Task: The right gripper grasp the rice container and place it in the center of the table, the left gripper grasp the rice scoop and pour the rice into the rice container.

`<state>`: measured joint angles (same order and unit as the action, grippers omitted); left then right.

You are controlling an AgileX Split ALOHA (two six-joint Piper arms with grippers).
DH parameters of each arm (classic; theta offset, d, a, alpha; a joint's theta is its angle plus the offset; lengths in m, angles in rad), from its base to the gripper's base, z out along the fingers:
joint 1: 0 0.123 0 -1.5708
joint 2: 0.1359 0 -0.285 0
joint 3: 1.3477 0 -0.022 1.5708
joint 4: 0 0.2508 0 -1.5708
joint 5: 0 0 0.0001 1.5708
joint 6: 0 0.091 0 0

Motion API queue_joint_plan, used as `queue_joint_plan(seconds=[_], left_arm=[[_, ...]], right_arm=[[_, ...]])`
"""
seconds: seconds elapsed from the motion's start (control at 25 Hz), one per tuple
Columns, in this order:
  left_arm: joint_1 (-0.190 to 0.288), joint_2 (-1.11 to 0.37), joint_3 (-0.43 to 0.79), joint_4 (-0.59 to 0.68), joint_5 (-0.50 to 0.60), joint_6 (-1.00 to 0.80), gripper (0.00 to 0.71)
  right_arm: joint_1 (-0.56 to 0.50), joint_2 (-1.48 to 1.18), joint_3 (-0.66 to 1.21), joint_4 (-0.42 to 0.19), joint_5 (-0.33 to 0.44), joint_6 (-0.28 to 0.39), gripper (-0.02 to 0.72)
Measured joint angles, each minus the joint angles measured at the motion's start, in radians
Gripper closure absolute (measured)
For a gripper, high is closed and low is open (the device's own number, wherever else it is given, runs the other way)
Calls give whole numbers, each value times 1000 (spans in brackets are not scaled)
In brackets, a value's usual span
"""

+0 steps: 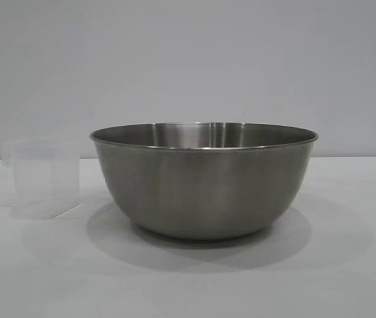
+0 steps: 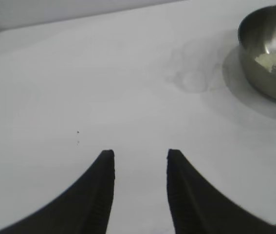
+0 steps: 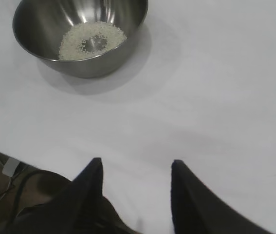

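The steel rice container (image 1: 204,179) stands on the white table (image 1: 347,265) in the middle of the exterior view. It also shows in the right wrist view (image 3: 35,29) and in the left wrist view (image 2: 254,63). Rice (image 3: 92,40) lies in its bottom and shows in the left wrist view too (image 2: 274,61). The translucent rice scoop (image 1: 42,177) stands upright to the container's left, apart from it, and looks empty. It shows faintly in the left wrist view (image 2: 193,66). My left gripper (image 2: 140,155) is open and empty above bare table. My right gripper (image 3: 137,163) is open and empty, away from the container.
The table's edge (image 3: 11,153) runs near my right gripper, with cables and a small white object (image 3: 11,166) below it. A grey wall (image 1: 188,59) stands behind the table.
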<state>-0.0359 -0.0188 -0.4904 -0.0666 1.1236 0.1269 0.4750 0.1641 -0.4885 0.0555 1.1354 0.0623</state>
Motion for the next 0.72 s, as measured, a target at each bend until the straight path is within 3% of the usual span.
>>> queue_joint_plan(seconds=[0.2,0.44,0.72], left_arm=[[0,0,0,-1,0,2,492],[0,0,0,-1,0,2,492],[0,0,0,-2,0,2,492]], right_arm=[[0,0,0,2,0,-10,409],[0,0,0,67,0,-174,409],[0,0,0,75,0,-197,409]])
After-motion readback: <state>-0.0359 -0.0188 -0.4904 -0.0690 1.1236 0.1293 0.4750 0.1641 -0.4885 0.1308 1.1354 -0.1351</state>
